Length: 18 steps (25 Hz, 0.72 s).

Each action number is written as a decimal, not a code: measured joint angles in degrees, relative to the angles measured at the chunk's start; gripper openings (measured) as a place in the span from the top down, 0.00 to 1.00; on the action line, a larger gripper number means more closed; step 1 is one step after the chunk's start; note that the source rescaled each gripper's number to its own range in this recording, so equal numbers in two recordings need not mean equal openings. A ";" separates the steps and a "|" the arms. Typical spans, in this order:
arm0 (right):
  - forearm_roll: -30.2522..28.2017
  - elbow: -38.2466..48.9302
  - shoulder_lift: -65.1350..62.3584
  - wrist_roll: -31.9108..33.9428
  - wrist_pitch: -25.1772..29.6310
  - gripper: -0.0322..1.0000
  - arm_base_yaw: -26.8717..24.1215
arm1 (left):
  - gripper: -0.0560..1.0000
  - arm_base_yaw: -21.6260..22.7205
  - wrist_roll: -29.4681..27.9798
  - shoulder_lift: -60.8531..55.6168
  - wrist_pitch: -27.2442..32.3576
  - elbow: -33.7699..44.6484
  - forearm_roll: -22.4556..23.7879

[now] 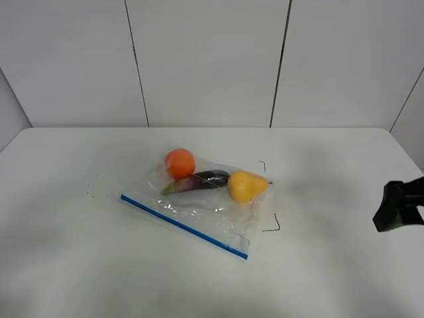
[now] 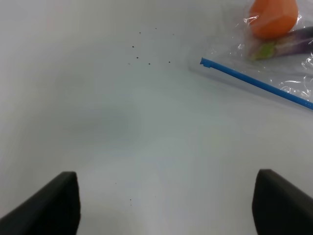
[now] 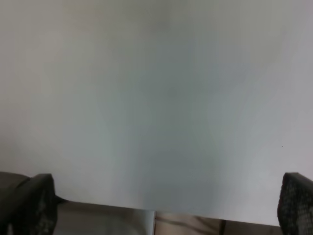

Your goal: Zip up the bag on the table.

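Observation:
The clear crinkly bag (image 1: pixel 199 207) lies on the white table (image 1: pixel 79 258), mid-table. Its blue zipper strip (image 1: pixel 182 225) runs along the near edge. An orange (image 1: pixel 179 163), a purple eggplant (image 1: pixel 202 179) and a yellow pear (image 1: pixel 246 186) show through it. In the left wrist view the bag's corner (image 2: pixel 274 68), strip (image 2: pixel 254 82) and orange (image 2: pixel 273 17) lie well ahead of my left gripper (image 2: pixel 166 176), which is open and empty. My right gripper (image 1: pixel 396 207) hovers at the table's right edge, far from the bag. In its own view the right gripper (image 3: pixel 168 178) is open over bare table.
Small black wire-like marks (image 1: pixel 271 228) sit just right of the bag. Tiny dark specks (image 1: pixel 93 189) dot the table left of it, also in the left wrist view (image 2: pixel 137 58). A grey panelled wall (image 1: pixel 205 59) stands behind the table. The table's edge (image 3: pixel 146 205) shows in the right wrist view.

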 joint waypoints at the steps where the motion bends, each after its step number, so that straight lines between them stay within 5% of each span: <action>1: -0.05 2.31 -2.98 -0.38 -1.04 0.00 0.00 | 0.02 0.00 0.00 0.00 0.00 0.00 0.00; 7: -0.87 13.00 -19.72 -1.38 -7.08 0.00 0.03 | 0.02 0.00 0.00 0.00 0.00 0.00 0.00; 18: -3.21 16.31 -42.36 -1.00 -6.36 0.00 0.12 | 0.02 0.00 0.00 0.00 0.00 0.00 0.00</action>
